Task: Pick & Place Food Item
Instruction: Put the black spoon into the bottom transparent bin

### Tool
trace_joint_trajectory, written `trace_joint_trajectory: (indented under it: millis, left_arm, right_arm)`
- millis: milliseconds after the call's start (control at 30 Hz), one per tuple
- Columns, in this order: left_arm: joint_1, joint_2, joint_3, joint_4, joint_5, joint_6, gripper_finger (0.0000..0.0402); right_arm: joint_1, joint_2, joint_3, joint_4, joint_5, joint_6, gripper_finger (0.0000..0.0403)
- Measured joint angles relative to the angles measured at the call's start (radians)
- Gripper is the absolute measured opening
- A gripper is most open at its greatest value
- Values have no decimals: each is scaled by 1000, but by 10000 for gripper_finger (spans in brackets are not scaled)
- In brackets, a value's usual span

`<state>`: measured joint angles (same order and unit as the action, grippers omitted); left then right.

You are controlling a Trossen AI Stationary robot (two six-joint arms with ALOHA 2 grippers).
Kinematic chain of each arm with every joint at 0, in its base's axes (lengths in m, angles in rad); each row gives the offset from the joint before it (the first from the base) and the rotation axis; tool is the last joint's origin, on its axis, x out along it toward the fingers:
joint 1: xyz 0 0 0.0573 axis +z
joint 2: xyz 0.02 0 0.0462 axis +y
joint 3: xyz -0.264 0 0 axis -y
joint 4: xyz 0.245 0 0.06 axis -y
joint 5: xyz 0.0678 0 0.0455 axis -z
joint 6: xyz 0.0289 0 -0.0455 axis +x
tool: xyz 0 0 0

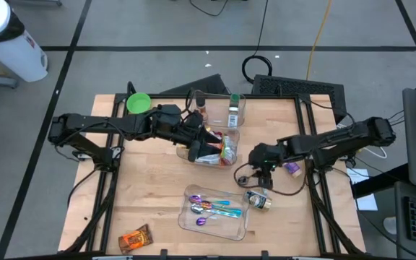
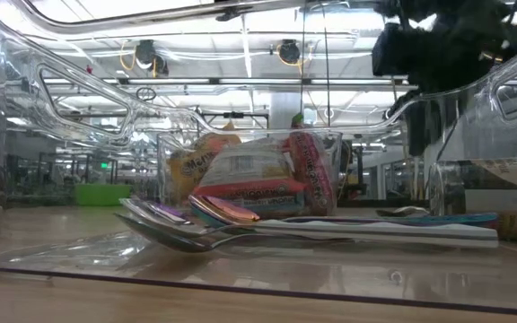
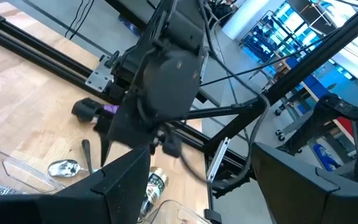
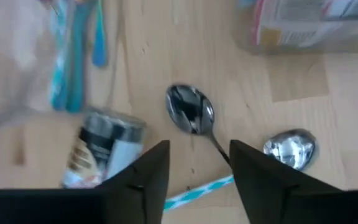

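My right gripper (image 1: 259,178) (image 4: 199,149) hangs open, pointing steeply down over the table's right half. Below it lie a spoon (image 4: 190,111), whose handle runs in under the fingers, a second spoon's bowl (image 4: 289,148) and a small jar (image 1: 258,200) (image 4: 101,150) on its side. Whether the fingers touch the spoon, I cannot tell. My left gripper (image 1: 206,144) (image 3: 197,162) stands open over a clear bin (image 1: 226,160) of food packets (image 2: 258,175) at the table's middle, with nothing between its fingers. An orange snack packet (image 1: 136,238) lies flat at the near left.
A clear tray (image 1: 193,220) with several spoons (image 2: 205,224) sits at the near middle. Another clear bin (image 1: 240,101) with bottles stands at the far middle, a green bowl (image 1: 138,103) at the far left. A purple item (image 1: 292,168) lies by the right arm.
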<state>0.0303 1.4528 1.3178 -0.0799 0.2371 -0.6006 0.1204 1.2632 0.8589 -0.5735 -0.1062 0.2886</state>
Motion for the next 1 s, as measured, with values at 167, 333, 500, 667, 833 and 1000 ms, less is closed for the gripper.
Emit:
trace_joint_trajectory:
  millis: [167, 333, 500, 667, 833, 1000]
  left_arm:
    - [0, 0, 0, -4, 0, 8, 280]
    - [0, 0, 0, -6, 0, 15, 280]
    - [0, 0, 0, -6, 0, 20, 280]
    - [0, 0, 0, -7, -1, 20, 280]
    - [0, 0, 0, -8, -1, 21, 280]
    - [0, 0, 0, -20, -2, 22, 280]
  right_arm:
    - [21, 92, 0, -5, 0, -103, 199]
    - [45, 163, -1, -1, 0, -181, 205]
    - [52, 219, -1, 24, 24, -217, 199]
    - [52, 264, -1, 54, 83, -247, 192]
    - [50, 274, -1, 60, 83, -286, 187]
    - [50, 274, -2, 65, 108, -321, 171]
